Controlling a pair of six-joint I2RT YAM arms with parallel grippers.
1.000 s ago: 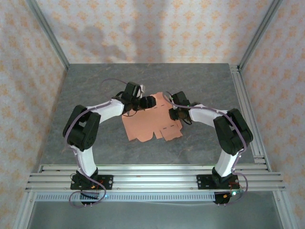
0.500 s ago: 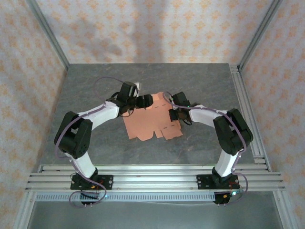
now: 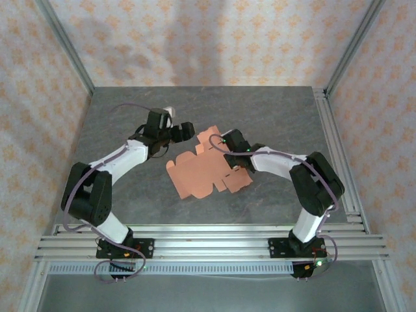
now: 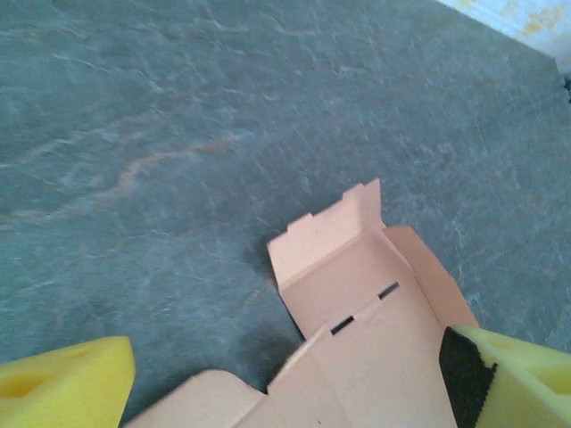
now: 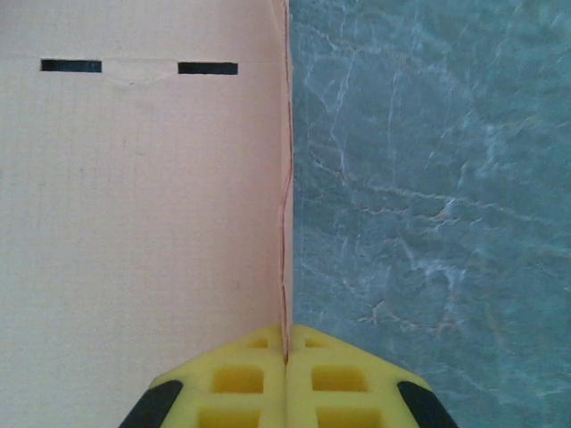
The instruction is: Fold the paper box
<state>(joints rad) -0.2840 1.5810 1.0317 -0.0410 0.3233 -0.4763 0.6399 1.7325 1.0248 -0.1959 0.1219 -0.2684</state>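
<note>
The paper box (image 3: 207, 174) is a flat salmon-orange die-cut sheet lying mid-table, its far flaps bent upward. My right gripper (image 3: 224, 140) is at the sheet's far right edge. In the right wrist view its yellow pads (image 5: 250, 383) are shut on the thin edge of a raised flap of the paper box (image 5: 143, 196), with two slots visible further along. My left gripper (image 3: 186, 130) hangs open just left of the sheet's far corner, touching nothing. In the left wrist view its fingertips (image 4: 62, 379) stand wide apart above the paper box (image 4: 357, 294).
The grey stone-look table (image 3: 123, 188) stretches to the left and beyond the sheet. Aluminium rails run along the right side (image 3: 337, 149) and the near edge (image 3: 208, 237). Patterned walls close in the back and sides.
My left gripper opened wider and drew back to the left, off the sheet. My right gripper shut on the flap edge and rose slightly; the sheet's far part lifted and the sheet turned slightly.
</note>
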